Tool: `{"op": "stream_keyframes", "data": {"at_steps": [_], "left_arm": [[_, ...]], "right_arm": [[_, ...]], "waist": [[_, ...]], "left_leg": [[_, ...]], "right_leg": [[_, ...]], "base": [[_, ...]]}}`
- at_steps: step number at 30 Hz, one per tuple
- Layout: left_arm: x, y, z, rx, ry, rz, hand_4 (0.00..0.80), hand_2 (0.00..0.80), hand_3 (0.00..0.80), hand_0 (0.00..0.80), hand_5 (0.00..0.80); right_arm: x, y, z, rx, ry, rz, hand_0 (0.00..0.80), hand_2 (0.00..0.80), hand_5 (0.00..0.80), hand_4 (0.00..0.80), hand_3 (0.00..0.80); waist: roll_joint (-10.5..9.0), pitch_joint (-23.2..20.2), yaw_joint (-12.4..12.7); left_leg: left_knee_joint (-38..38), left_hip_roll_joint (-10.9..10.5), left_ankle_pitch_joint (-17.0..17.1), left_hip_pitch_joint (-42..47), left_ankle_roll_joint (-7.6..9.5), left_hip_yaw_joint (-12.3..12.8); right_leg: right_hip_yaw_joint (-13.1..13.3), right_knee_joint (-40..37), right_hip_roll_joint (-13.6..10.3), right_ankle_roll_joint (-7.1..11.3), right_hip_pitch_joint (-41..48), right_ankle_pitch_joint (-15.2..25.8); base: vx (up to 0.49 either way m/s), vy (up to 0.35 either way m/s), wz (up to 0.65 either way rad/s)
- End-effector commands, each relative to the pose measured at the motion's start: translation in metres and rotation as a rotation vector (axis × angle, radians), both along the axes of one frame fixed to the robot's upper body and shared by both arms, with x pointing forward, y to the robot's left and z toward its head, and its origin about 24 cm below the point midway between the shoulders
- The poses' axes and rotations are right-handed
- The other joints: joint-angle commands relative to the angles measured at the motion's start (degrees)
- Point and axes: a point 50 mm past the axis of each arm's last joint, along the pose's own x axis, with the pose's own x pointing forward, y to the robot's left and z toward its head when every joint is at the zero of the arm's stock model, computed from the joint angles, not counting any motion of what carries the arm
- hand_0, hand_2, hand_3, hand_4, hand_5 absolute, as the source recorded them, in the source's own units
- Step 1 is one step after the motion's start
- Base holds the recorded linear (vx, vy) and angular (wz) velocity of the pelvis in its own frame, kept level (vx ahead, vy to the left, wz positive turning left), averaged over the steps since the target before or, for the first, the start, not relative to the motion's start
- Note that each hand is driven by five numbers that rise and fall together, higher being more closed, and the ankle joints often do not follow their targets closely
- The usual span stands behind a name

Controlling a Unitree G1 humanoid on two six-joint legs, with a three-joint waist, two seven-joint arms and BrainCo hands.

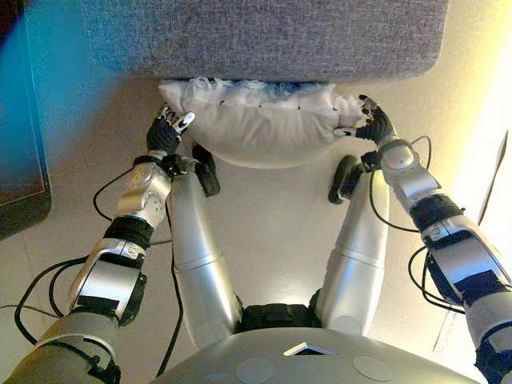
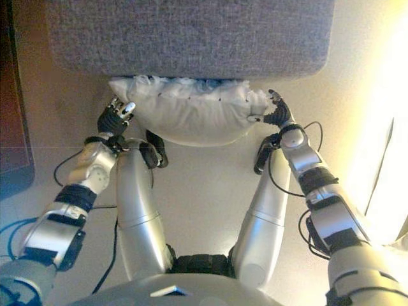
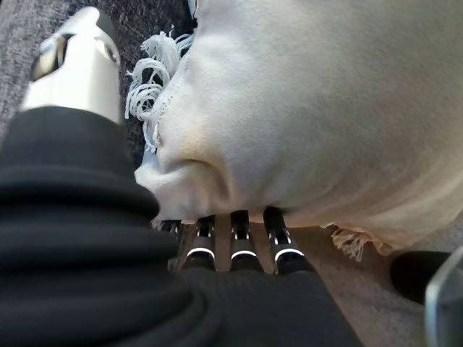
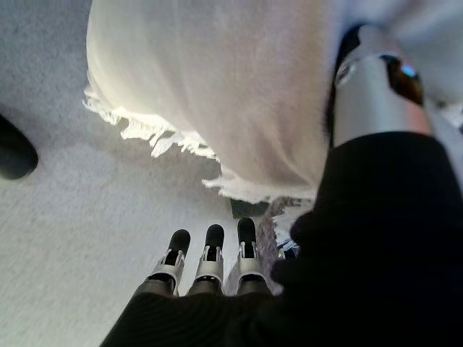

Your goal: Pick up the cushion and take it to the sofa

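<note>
**Cushion between both open hands at the sofa's edge**

At the far left a dark piece of furniture (image 1: 20,160) is seen standing on the pale floor (image 1: 272,232); what it is cannot be told.

The left hand (image 1: 166,132) is placed at the left end of the white fringed cushion (image 1: 256,128). In the left wrist view its fingers (image 3: 239,242) are seen tucked beneath the cushion's underside, and its thumb (image 3: 76,69) is raised along the cushion's fringed corner, so that this end lies between the open thumb and fingers.

The cushion rests in front of the sofa, between the two open hands, its middle bulging in a rounded belly. Its upper fringed edge lies against the front edge of the grey fabric sofa (image 1: 264,36), which fills the top of the head views; whether it rests on the sofa or merely touches it cannot be told.

The right hand (image 1: 373,124) is set at the cushion's right end. In the right wrist view its fingers (image 4: 210,249) are shown nearly straight beneath the cushion, not wrapped round the cloth, and its thumb (image 4: 376,87) is pressed against the cushion's side. The end is thus not yet supported by the hand, which is spread open rather than clenched.
</note>
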Motion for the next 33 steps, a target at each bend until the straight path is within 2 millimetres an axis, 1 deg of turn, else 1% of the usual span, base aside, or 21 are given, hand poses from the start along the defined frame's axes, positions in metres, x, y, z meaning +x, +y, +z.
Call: {"op": "stream_keyframes", "data": {"at_steps": [1,3,8,9,10,11,12,13,14,15,19,23,28,33], "left_arm": [[0.008,-0.006,0.001,0.032,0.022,-0.035,0.000,0.000,0.000,0.000,0.000],[0.011,-0.004,0.004,0.059,0.030,-0.037,0.000,0.000,0.000,0.000,0.000],[0.018,-0.007,0.012,0.088,0.031,-0.046,0.000,0.000,0.000,0.000,0.000],[0.021,-0.008,0.015,0.101,0.024,-0.049,0.000,0.000,0.000,0.000,0.000],[0.023,-0.009,0.017,0.112,0.016,-0.047,0.000,0.000,0.000,0.000,0.000],[0.024,-0.009,0.019,0.116,0.012,-0.044,0.000,0.000,0.000,0.000,0.000],[0.026,-0.012,0.023,0.120,0.004,-0.040,0.000,0.000,0.000,0.000,0.000],[0.029,-0.014,0.027,0.129,-0.004,-0.041,0.119,0.119,0.119,0.119,0.119],[0.030,-0.015,0.029,0.136,-0.007,-0.043,0.402,0.402,0.402,0.402,0.402],[0.032,-0.017,0.032,0.150,-0.017,-0.052,0.800,0.800,0.800,0.800,0.800],[0.036,-0.023,0.041,0.157,-0.050,-0.070,0.800,0.800,0.800,0.800,0.800],[0.037,-0.031,0.045,0.157,-0.067,-0.074,0.800,0.800,0.800,0.800,0.800],[0.038,-0.036,0.046,0.152,-0.087,-0.094,0.800,0.800,0.800,0.800,0.800],[0.035,-0.040,0.050,0.145,-0.145,-0.122,0.800,0.800,0.800,0.800,0.800]], "right_arm": [[0.002,0.015,0.007,-0.072,0.015,0.155,0.000,0.000,0.000,0.000,0.000],[0.006,0.021,0.010,-0.125,0.036,0.193,0.000,0.000,0.000,0.000,0.000],[0.014,0.030,0.017,-0.179,0.049,0.217,0.000,0.000,0.000,0.000,0.000],[0.016,0.033,0.020,-0.183,0.044,0.213,0.094,0.094,0.094,0.094,0.094],[0.018,0.035,0.023,-0.181,0.041,0.212,0.307,0.307,0.307,0.307,0.307],[0.019,0.035,0.024,-0.181,0.040,0.213,0.427,0.427,0.427,0.427,0.427],[0.020,0.038,0.026,-0.176,0.033,0.213,0.584,0.584,0.584,0.584,0.584],[0.023,0.042,0.031,-0.166,0.020,0.207,0.800,0.800,0.800,0.800,0.800],[0.024,0.044,0.033,-0.162,0.013,0.203,0.800,0.800,0.800,0.800,0.800],[0.026,0.046,0.037,-0.150,0.002,0.197,0.800,0.800,0.800,0.800,0.800],[0.028,0.049,0.043,-0.095,-0.028,0.164,0.800,0.800,0.800,0.800,0.800],[0.028,0.050,0.042,-0.043,-0.033,0.142,0.800,0.800,0.800,0.800,0.800],[0.027,0.047,0.039,-0.031,-0.041,0.119,0.800,0.800,0.800,0.800,0.800],[0.024,0.044,0.037,0.015,-0.080,0.087,0.800,0.800,0.800,0.800,0.800]], "waist": [[0.83,-1.52,-0.85],[0.70,-1.53,-0.74],[0.52,-1.37,-0.65],[0.55,-1.29,-0.65],[0.59,-1.21,-0.64],[0.61,-1.16,-0.64],[0.69,-1.07,-0.64],[0.76,-0.90,-0.64],[0.79,-0.81,-0.64],[0.92,-0.62,-0.63],[1.12,-0.08,-0.71],[1.15,0.36,-0.79],[1.08,0.60,-0.90],[0.79,0.27,-0.85]], "left_leg": [[1.42,1.79,-5.67,1.47,1.02,1.84],[1.78,2.09,-5.69,1.26,0.80,1.79],[2.75,2.61,-5.85,0.38,0.40,1.58],[2.85,2.62,-5.88,0.12,0.34,1.56],[2.84,2.62,-5.87,-0.02,0.30,1.56],[2.82,2.60,-5.87,-0.05,0.26,1.57],[2.76,2.51,-5.87,-0.19,0.21,1.62],[2.69,2.34,-5.89,-0.43,0.19,1.66],[2.68,2.29,-5.87,-0.58,0.18,1.67],[2.73,2.16,-5.83,-0.95,0.14,1.69],[2.97,1.93,-5.94,-1.77,-0.04,1.75],[2.71,1.78,-6.02,-1.84,-0.05,1.95],[1.92,1.96,-5.86,-1.02,-0.12,2.29],[-0.88,2.20,-5.19,1.67,-0.36,2.78]], "right_leg": [[0.40,-4.00,-0.07,-3.43,-1.05,5.08],[0.31,-3.96,-0.39,-3.39,-1.40,5.24],[0.39,-3.35,-0.56,-3.45,-2.52,5.24],[0.42,-3.25,-0.49,-3.49,-2.80,5.18],[0.42,-3.28,-0.45,-3.51,-2.93,5.19],[0.42,-3.31,-0.42,-3.51,-2.96,5.20],[0.44,-3.41,-0.36,-3.49,-3.07,5.21],[0.48,-3.37,-0.25,-3.52,-3.30,5.13],[0.50,-3.35,-0.20,-3.57,-3.41,5.09],[0.57,-3.24,-0.13,-3.64,-3.70,5.02],[0.55,-3.00,-0.08,-3.72,-4.41,4.85],[0.26,-3.26,-0.15,-3.69,-4.36,4.76],[-0.29,-3.77,-0.39,-3.68,-3.45,4.79],[-1.17,-5.93,-0.41,-3.36,-0.79,5.45]], "base": [[0.000,0.000,0.00],[0.000,0.000,0.00],[0.003,0.002,-0.03],[0.001,0.004,-0.06],[-0.002,0.005,-0.05],[-0.005,0.004,-0.03],[0.000,0.000,0.00],[0.000,0.000,0.00],[0.000,0.000,0.00],[0.000,0.000,0.00],[-0.004,0.001,0.01],[0.000,0.000,0.00],[0.000,0.000,0.00],[0.000,0.000,0.00]]}}
